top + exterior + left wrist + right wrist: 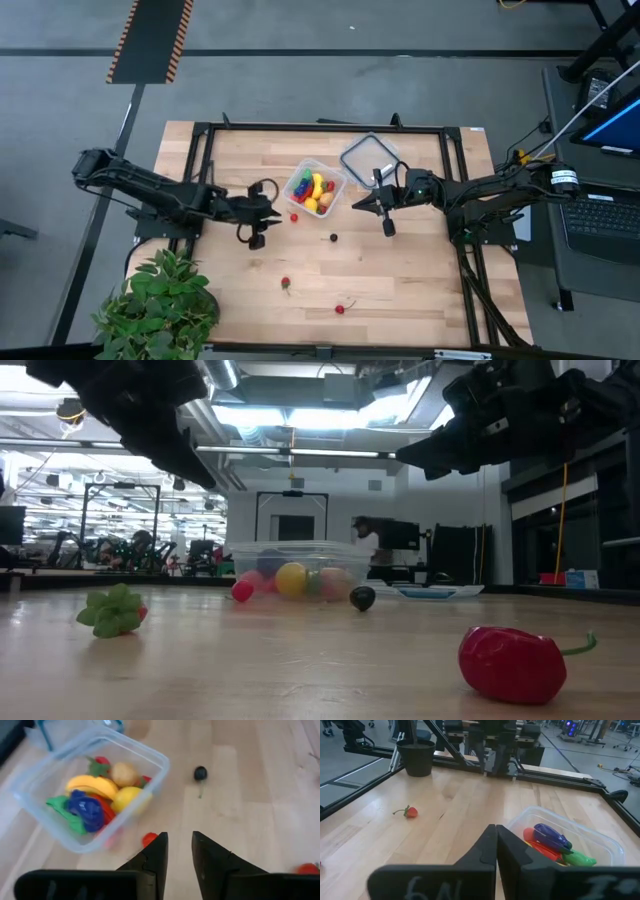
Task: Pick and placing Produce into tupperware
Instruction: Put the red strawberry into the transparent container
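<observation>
The clear tupperware (316, 188) stands on the table's middle, toward the far side, with several toy produce pieces (95, 795) inside. My left gripper (272, 212) hovers left of it, open, with nothing between its fingers (179, 855). A small red piece (149, 839) lies on the wood just beside one of its fingers. A dark round piece (200, 772) lies farther on. My right gripper (356, 205) hangs shut right of the tub (570, 842), holding nothing (496, 840).
A red-and-green piece (286, 283) and a red pepper (340, 308) lie toward the near edge. The clear lid (368, 155) rests behind the tub on its right. A potted plant (160, 300) stands at the near left corner. A black frame (320, 128) rims the table.
</observation>
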